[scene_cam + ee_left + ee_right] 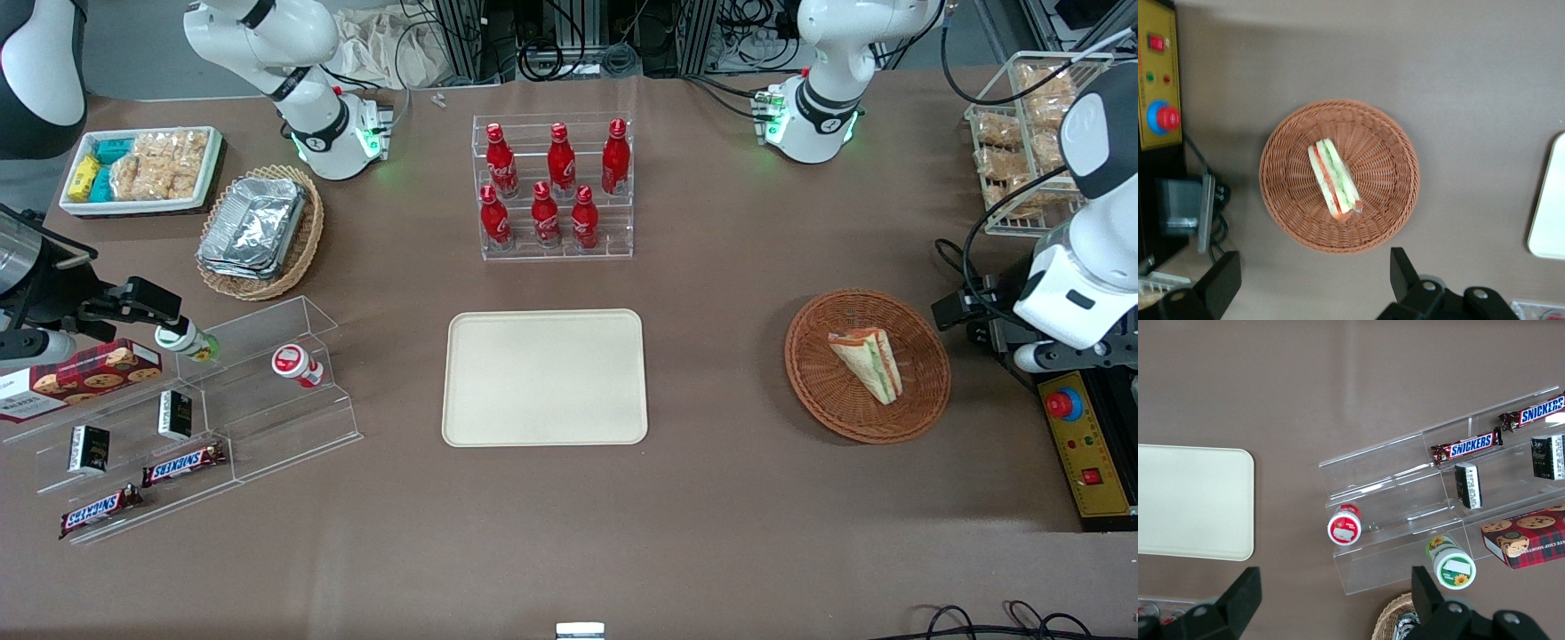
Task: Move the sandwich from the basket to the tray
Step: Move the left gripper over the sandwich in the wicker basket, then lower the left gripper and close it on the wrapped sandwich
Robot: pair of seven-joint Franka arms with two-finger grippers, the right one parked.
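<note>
The sandwich (867, 363) (1333, 177), a wrapped triangular wedge with green and orange-red layers, lies in the round reddish-brown basket (818, 373) (1385, 160). The cream tray (544, 377) (1551, 207) lies bare at the table's middle, toward the parked arm's end from the basket. My gripper (965, 311) (1311, 280) hangs high above the table beside the basket, toward the working arm's end. It is open, its black fingers (1405, 270) spread wide with nothing between them, just outside the basket's rim.
A yellow emergency-stop box (1086, 444) (1158, 73) with cables sits at the working arm's table edge. A rack of red bottles (556, 191) stands farther from the camera than the tray. A tan foil-container basket (258, 227) and an acrylic snack shelf (178, 418) lie toward the parked arm's end.
</note>
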